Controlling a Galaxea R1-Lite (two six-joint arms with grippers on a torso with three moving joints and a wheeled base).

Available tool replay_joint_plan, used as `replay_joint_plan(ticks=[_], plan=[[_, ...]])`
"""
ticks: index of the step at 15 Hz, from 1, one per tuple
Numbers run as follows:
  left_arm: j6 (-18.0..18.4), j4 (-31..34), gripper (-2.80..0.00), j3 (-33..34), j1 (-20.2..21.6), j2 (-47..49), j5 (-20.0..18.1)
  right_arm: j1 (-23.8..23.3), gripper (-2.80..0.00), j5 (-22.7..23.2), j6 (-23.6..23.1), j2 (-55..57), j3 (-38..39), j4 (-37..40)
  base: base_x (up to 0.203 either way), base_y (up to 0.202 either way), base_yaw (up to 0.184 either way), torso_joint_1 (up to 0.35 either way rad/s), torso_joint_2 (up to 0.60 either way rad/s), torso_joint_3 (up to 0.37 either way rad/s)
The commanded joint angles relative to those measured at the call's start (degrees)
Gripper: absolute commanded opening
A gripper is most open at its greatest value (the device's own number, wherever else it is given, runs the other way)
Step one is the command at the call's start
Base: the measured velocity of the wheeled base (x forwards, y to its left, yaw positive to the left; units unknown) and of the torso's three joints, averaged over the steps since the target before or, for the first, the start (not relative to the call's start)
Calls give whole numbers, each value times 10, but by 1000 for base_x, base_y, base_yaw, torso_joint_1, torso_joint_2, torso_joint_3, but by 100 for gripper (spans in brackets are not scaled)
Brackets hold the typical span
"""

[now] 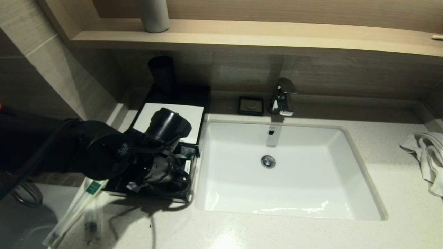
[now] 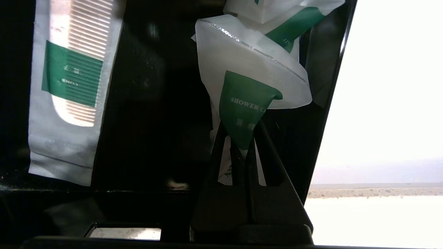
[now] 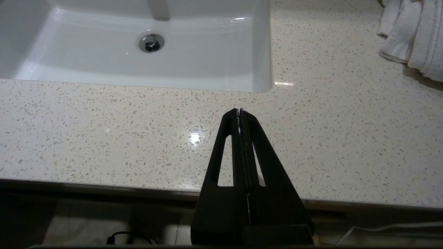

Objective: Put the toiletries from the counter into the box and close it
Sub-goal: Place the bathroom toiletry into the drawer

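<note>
The black box (image 1: pixel 192 173) stands left of the sink, its drawer pulled out and a white panel flat on its top. My left arm (image 1: pixel 155 162) reaches into it. My left gripper (image 2: pixel 242 150) is shut on the corner of a white and green shower cap packet (image 2: pixel 249 86), inside the box by its wall (image 2: pixel 328 103). A comb packet (image 2: pixel 69 86) lies in the box beside it, and another packet (image 2: pixel 277 14) beyond. Two long packets (image 1: pixel 78 207) lie on the counter in front of the box. My right gripper (image 3: pixel 239 112) is shut and empty above the counter's front edge.
The white sink (image 1: pixel 349 166) with its faucet (image 1: pixel 283 97) fills the middle of the counter. A white towel (image 1: pixel 427 155) lies at the right. A black cup (image 1: pixel 161 72) stands on the back of the box's top and a black dish (image 1: pixel 251 105) next to the faucet.
</note>
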Motion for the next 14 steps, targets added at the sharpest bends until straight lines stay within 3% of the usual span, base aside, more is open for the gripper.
replay_joint_plan(ticks=[1,14], plan=[[-2,1,-280,-6,0,8,2,0,-280,0,0,0,0,0,0,0,0,0,0,0],[-5,-1,-280,-17,3,11,5,0,-280,0,0,0,0,0,0,0,0,0,0,0]])
